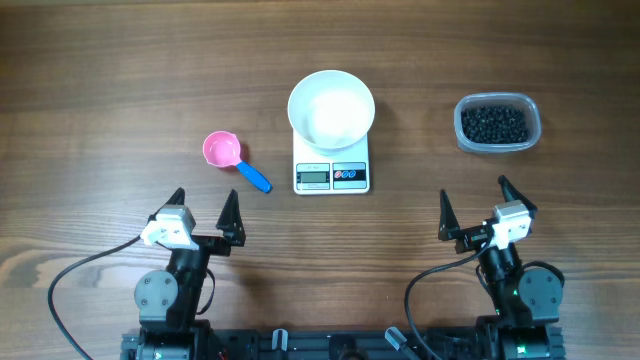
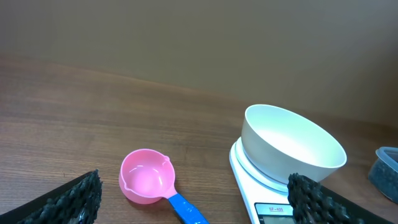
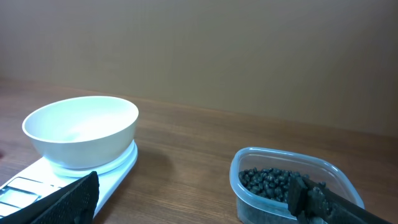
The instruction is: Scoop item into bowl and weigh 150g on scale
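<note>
White bowl: round, smooth and plain, standing upright on the far part of the scale, at the middle of the table between the two arms.
Scale: white plastic rectangle with rounded corners; its long axis runs from the robot's side to the far side, and its grey display and two round buttons lie along the near edge, facing the robot.
Writing: small lettering sits above the display in the left wrist view, too small to read with confidence; nothing readable on the display itself.
Beads: small, round, matte black, in a loose heap inside the tub, well to the right of the scale and apart from it.
Tub: clear plastic, rounded rectangle with a rolled rim, long axis running left to right.
Scoop: glossy pink round cup with a small pour lip, lying left of the scale; its blue handle points diagonally toward the robot and the scale's near corner.
Table: brown wood, grain running left to right.
Left gripper: jaws spread wide, holding nothing, near the scoop but clear of it.
Right gripper: jaws spread wide, holding nothing, on the robot's side of the tub.
</note>
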